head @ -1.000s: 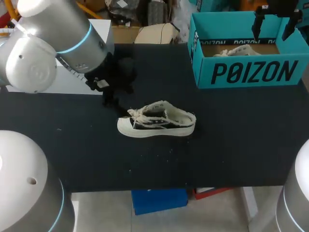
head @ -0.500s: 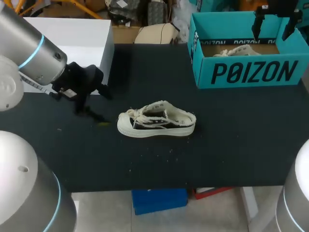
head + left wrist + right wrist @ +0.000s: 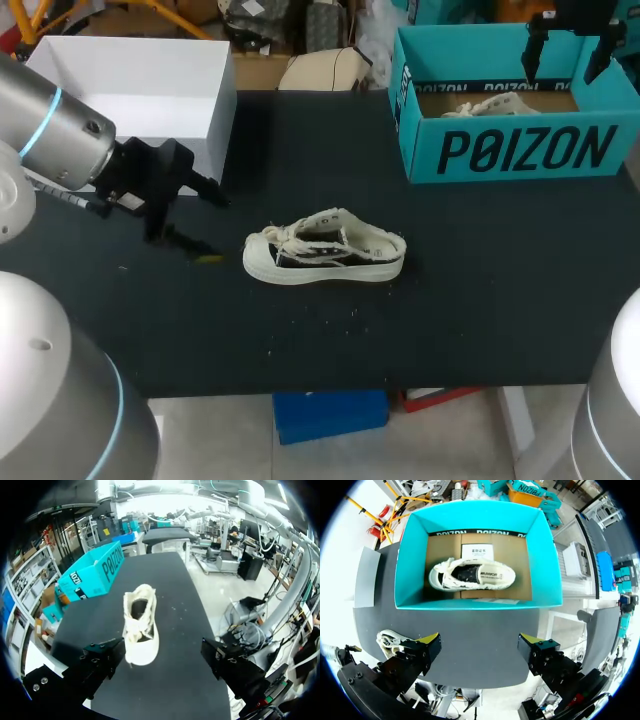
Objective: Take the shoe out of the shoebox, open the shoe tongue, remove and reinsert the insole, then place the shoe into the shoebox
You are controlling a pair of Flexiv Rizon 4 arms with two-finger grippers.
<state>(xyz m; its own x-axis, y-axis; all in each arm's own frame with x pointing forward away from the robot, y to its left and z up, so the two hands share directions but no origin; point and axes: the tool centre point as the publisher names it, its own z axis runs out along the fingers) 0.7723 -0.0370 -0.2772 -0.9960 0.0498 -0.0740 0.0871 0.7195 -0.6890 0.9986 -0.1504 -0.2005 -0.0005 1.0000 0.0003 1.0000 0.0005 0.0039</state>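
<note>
Middle of the bench (image 3: 480, 300): cream low-top shoe (image 3: 325, 248) with black side panels, resting on its sole, toe toward the left edge, heel toward the right edge, laces loose over the tongue.

Far right corner of the bench: teal shoebox (image 3: 520, 150), open at the top, no lid on it. Inside, on the brown cardboard floor: second shoe (image 3: 472, 575) of the same kind, resting on its sole, with a white paper slip (image 3: 476, 552) just beside it against the farther wall.

Far left corner: open white box (image 3: 140, 80).

Left hand (image 3: 205, 222): low over the bench near the left edge, released, fingers spread wide with nothing between them, pointing toward the toe of the shoe yet apart from it. Same seen from the left wrist, left hand (image 3: 162, 650) with the shoe (image 3: 140, 627) straight ahead of its open fingers, toe nearest, shoebox (image 3: 90, 577) beyond and to one side.

Right hand (image 3: 567, 55): above the shoebox, released, grasping nothing. From the right wrist, right hand (image 3: 479, 642) well above the shoebox (image 3: 540, 545), looking straight down into it, fingers wide apart, clear of the walls and of the second shoe.
</note>
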